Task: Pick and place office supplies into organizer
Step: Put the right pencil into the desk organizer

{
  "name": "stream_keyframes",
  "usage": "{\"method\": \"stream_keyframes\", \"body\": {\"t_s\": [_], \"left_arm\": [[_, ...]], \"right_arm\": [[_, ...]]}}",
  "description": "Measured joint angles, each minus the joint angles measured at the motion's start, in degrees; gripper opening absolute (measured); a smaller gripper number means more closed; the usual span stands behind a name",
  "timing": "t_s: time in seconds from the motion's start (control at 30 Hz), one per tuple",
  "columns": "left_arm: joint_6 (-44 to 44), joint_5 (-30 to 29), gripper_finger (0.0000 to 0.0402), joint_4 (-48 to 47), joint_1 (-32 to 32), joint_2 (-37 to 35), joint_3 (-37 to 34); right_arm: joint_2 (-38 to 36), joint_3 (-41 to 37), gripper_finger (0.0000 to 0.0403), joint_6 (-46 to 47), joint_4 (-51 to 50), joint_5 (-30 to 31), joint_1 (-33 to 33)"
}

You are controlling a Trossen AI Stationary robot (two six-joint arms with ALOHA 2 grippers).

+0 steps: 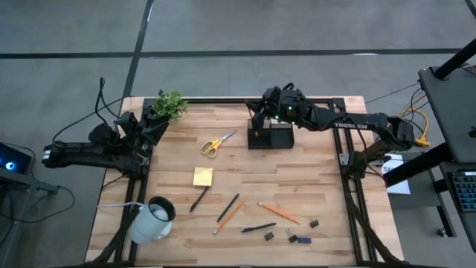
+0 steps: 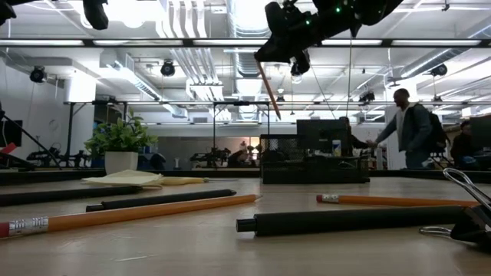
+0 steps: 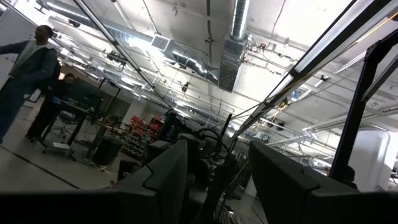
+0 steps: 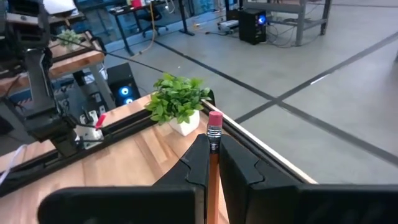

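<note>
We've got the right gripper clenched on an orange pencil, hanging just above the black organizer, w/ the pencil tilted, eraser end up between the fingers.

Risks as we see them: tilt means the tip may catch a divider or rim instead of dropping into a slot; letting go too high and it could bounce out or tip over the edge; pushing down on a misaligned pencil could shove the organizer.

Left gripper sits parked well away from the organizer, near the plant, fingers apart, holding nothing.

Rest of the supplies, e.g. scissors, sticky pad, lie loose in front of the organizer.

Writing: white lettering on the right arm, prob. "TROSSEN AI", barely legible.
</note>
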Motion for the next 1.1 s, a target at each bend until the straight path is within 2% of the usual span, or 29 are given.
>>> {"method": "stream_keyframes", "body": {"t_s": [0.27,0.67,0.8,1.0,1.1], "left_arm": [[0.01,-1.1,0.0157,0.0,0.0,0.0,0.0],[0.01,-1.11,0.0157,-0.02,0.0,0.11,0.0],[0.05,-1.29,0.0157,-0.02,0.0,0.11,0.0],[0.58,-2.64,0.0157,-0.03,0.01,0.11,0.0],[0.56,-2.64,0.0157,-0.06,0.01,0.13,0.0]], "right_arm": [[0.0,0.0,0.0012,-2.42,0.85,-4.97,-3.95],[0.0,0.0,0.0012,-7.2,0.95,-6.95,-8.45],[0.0,0.0,0.0012,-7.95,1.73,-9.48,-9.81],[0.22,-0.17,0.0012,-9.34,2.19,-10.24,-11.66],[0.22,-0.75,0.0012,-9.33,3.87,-12.87,-12.74]]}}
